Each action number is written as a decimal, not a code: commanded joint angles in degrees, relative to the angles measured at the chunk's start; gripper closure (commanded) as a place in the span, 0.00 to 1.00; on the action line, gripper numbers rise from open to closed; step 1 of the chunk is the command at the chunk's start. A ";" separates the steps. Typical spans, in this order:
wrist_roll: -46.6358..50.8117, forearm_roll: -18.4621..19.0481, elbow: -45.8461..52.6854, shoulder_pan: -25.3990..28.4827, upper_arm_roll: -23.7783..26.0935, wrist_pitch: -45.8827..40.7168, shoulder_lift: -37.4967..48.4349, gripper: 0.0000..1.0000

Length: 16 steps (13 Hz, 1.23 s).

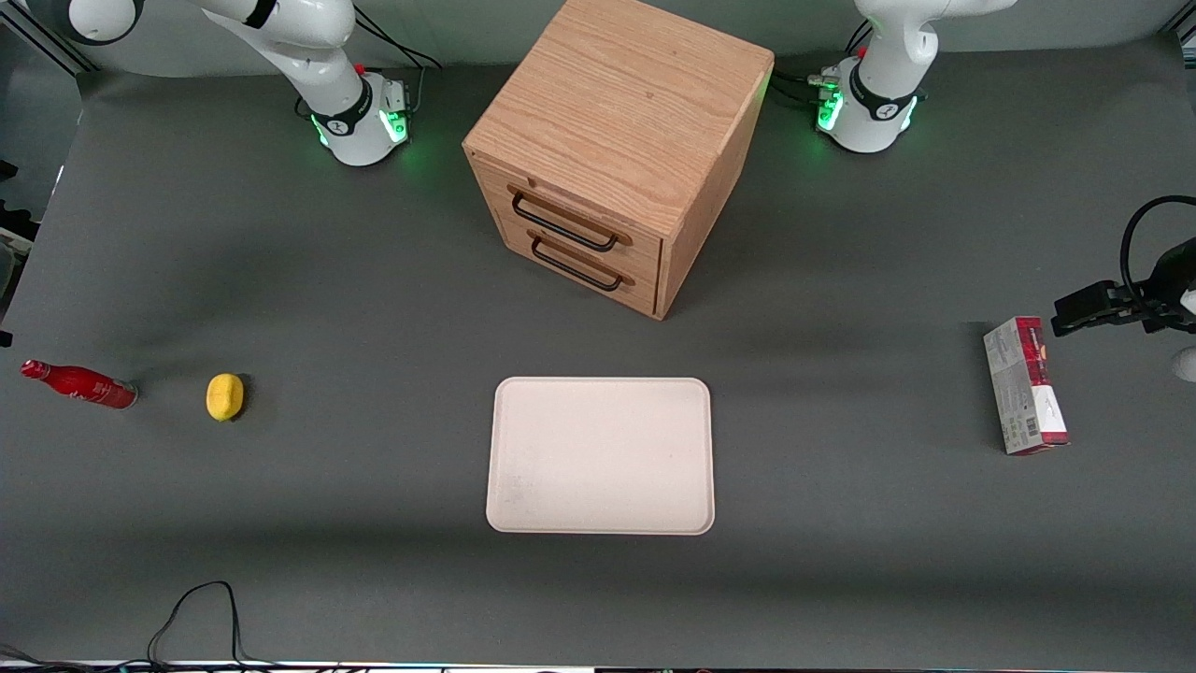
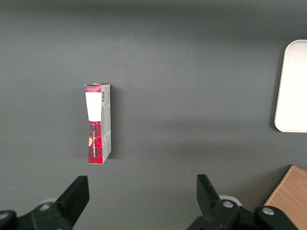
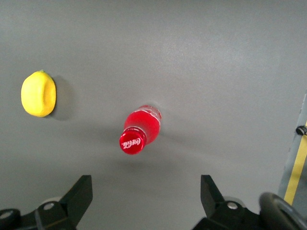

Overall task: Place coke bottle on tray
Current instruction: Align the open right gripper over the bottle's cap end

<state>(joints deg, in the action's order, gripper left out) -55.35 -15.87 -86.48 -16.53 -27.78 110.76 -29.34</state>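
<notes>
Red and upright, the coke bottle stands on the worktop near the lemon, well apart from the tray, while the pincer hangs above it, released wide, seemingly readying a grasp.

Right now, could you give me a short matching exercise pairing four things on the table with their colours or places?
Things:
1. bottle
2. lemon
3. tray
4. gripper

Descriptions:
A. cream, nearer the front camera than the cabinet
B. yellow, beside the bottle
C. open, above the bottle
D. red, at the working arm's end of the table

Pairs: 1-D, 2-B, 3-A, 4-C
</notes>
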 commanded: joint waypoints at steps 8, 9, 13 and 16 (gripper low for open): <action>3.85 -6.28 -7.03 2.90 0.27 8.25 -0.89 0.00; 3.76 -6.19 -6.77 2.82 0.27 8.77 -1.24 0.00; 3.15 -6.28 -6.94 2.64 0.27 10.71 -2.12 0.00; 3.15 -6.19 -6.95 2.64 0.27 11.14 -2.21 0.00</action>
<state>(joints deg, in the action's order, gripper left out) -52.29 -20.45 -93.30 -14.10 -27.21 120.73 -31.63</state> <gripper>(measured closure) 0.000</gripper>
